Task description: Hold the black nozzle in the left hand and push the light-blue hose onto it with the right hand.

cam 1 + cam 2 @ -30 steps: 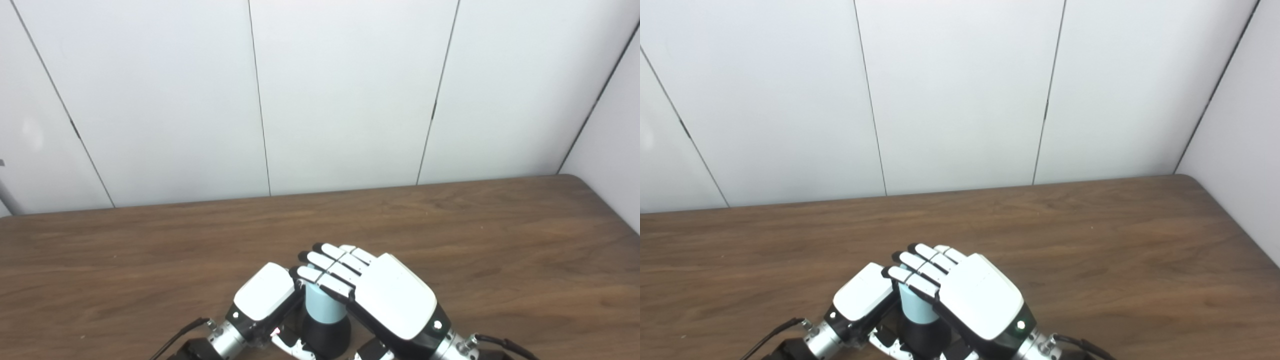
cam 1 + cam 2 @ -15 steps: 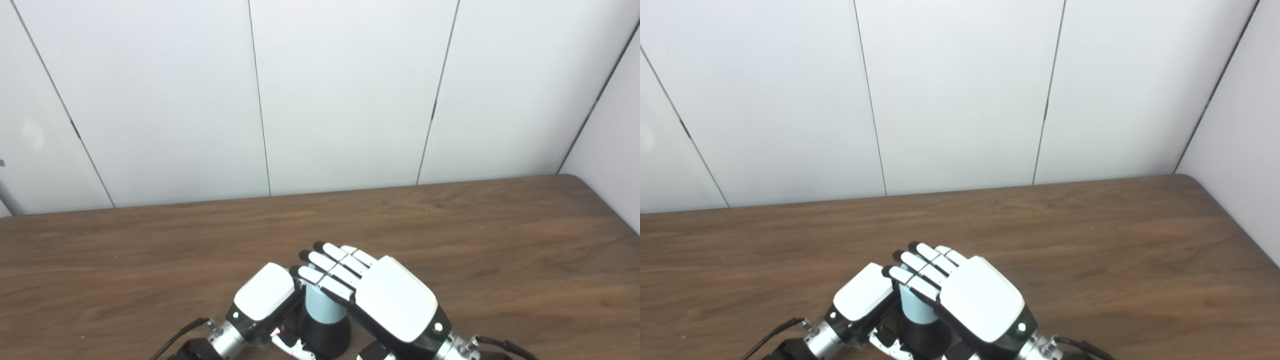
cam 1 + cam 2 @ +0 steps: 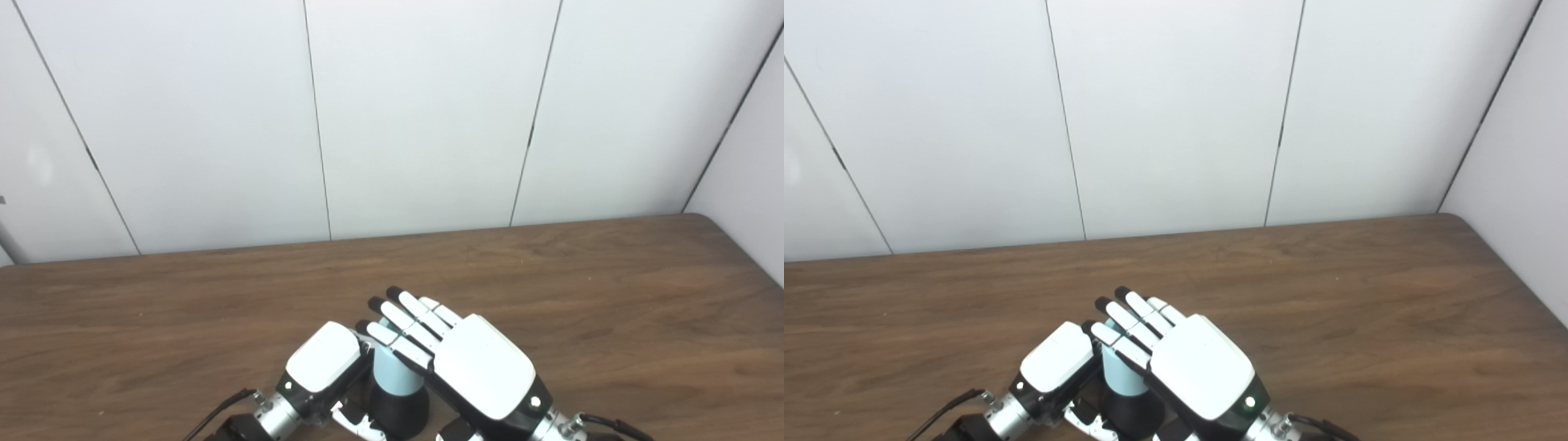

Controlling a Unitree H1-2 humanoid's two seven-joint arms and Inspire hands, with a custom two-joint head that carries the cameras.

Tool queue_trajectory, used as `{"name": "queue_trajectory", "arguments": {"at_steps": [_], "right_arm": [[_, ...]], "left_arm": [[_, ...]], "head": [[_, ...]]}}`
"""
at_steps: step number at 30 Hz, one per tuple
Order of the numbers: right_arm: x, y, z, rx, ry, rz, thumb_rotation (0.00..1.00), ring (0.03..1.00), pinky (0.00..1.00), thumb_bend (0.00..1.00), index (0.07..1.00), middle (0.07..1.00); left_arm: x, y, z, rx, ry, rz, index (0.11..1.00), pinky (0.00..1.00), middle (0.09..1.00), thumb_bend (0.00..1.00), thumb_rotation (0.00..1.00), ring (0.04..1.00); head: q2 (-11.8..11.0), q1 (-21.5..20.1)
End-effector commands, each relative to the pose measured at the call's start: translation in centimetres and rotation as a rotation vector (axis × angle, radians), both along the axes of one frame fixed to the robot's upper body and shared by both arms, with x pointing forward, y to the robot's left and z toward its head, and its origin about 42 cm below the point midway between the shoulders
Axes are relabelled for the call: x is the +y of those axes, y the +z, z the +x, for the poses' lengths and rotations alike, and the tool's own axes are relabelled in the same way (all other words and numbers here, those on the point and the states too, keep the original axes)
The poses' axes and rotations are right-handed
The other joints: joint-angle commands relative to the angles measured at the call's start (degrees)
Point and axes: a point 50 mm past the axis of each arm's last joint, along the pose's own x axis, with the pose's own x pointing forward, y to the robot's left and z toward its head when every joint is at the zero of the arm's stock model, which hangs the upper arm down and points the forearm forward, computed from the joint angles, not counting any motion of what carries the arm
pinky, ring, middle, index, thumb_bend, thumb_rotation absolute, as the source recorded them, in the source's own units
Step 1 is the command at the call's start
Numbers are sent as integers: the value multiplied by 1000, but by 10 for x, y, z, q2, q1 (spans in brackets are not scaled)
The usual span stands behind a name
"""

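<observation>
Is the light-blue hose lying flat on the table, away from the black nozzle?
No, the light-blue hose stands upright on the black nozzle, between the left hand and right hand.

I count two robot hands, the left hand (image 3: 323, 365) and the right hand (image 3: 467, 362), at lower centre. One light-blue hose (image 3: 392, 378). One black nozzle (image 3: 401, 414). One wooden table (image 3: 612, 306).

I straightened the fingers (image 3: 401, 315) of my right hand (image 3: 471, 361), lifting their tips toward the upper left, off the top of the light-blue hose (image 3: 392, 375).
</observation>
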Motion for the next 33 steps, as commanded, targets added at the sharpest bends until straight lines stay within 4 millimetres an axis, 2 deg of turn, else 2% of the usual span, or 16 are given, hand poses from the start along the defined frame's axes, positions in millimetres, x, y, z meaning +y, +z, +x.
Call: {"name": "queue_trajectory", "arguments": {"at_steps": [1, 10, 14, 19, 30, 33], "right_arm": [[-4, -44, -9, 263, 3, -200, 889, 966, 881, 816, 910, 972], [-4, -41, -8, 290, 26, -195, 885, 910, 866, 819, 866, 911], [-4, -40, -8, 291, 30, -190, 888, 890, 851, 829, 848, 893], [-4, -40, -8, 303, 30, -190, 882, 893, 849, 832, 850, 898], [-4, -41, -7, 291, 32, -172, 874, 907, 862, 832, 859, 907], [-4, -42, -7, 269, 35, -103, 822, 936, 859, 843, 897, 946]], "left_arm": [[6, -71, -55, 227, 27, 39, 488, 275, 480, 523, 0, 359], [6, -71, -55, 229, 27, 34, 489, 289, 478, 523, 0, 372], [7, -71, -56, 228, 27, 35, 498, 267, 464, 523, 0, 348], [6, -70, -56, 223, 26, 31, 491, 289, 473, 523, 0, 371], [6, -70, -56, 228, 24, 35, 493, 269, 471, 523, 0, 349], [6, -70, -56, 225, 25, 34, 494, 259, 469, 523, 0, 341]], "head": [[1, 0], [2, 0], [2, -1], [2, -1], [1, -1], [1, -1]]}}
